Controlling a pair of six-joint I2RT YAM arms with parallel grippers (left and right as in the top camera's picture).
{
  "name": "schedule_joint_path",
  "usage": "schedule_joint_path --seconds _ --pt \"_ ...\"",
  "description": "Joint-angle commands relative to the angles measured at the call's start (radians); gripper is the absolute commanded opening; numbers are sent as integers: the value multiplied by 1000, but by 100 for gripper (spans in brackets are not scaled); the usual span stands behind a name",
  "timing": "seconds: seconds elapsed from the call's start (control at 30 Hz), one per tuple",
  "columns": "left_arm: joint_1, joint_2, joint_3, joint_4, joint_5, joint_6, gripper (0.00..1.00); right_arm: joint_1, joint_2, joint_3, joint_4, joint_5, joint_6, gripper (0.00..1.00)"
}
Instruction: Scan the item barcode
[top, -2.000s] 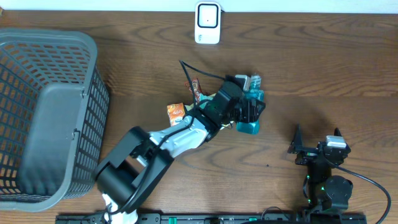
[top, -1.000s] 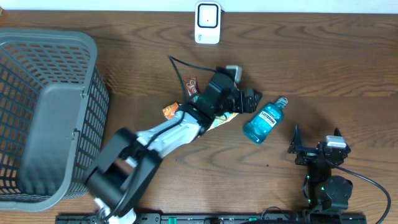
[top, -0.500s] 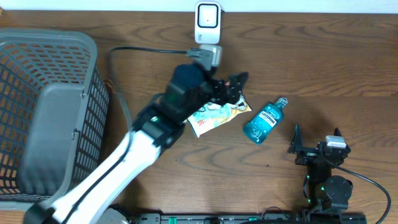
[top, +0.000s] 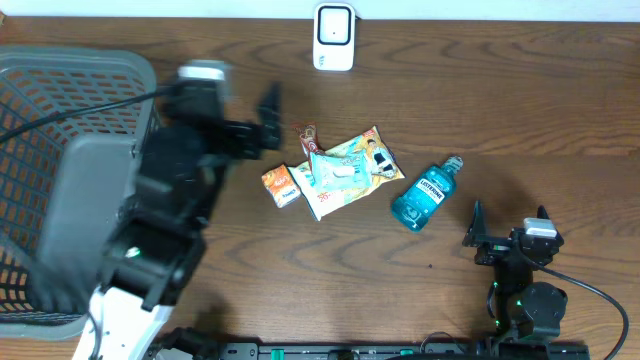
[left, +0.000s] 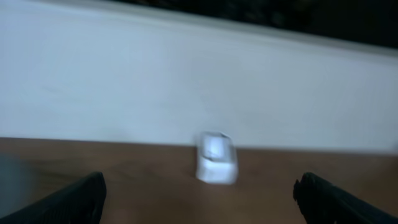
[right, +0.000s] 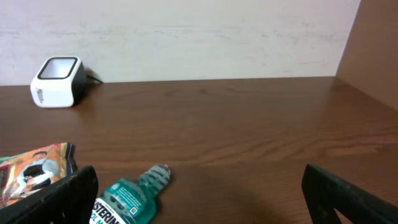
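Wood table (top: 520, 90), left gripper (left: 199, 183) agape, empty.

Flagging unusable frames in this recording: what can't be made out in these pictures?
- Left wrist view: motion blur leaves the scanner a white smear.
- Overhead: the blurred left arm covers part of the basket; barcodes on the snack packets are too small to find.
- Right wrist view: the bottom edge cuts off the mouthwash bottle.

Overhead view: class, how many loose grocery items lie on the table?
5 clearly: a mouthwash bottle at the view's right, a large snack packet in the middle, a light-blue packet on top of it, a small orange packet left of them, a dark bar above that. The packets overlap, so more may be hidden.
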Motion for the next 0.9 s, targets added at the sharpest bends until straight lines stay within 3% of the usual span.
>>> schedule_joint_path --seconds 0.0,0.23,0.47,0.77,0.87 --pt "134 -44 45 19 -31 69 98 -7 -4 -1 -4 2 -11 99" --pt "373 -63 78 219 -31 131 98 -7 -4 -1 -4 2 -11 99" --pt "416 -119 83 98 -17 130 98 -7 -4 -1 -4 2 -11 99" --pt "377 -377 83 -28 380 126 98 -7 -4 -1 -4 2 -11 99" --pt "377 -481 79 -63 446 61 98 -7 -4 -1 -4 2 -11 99"
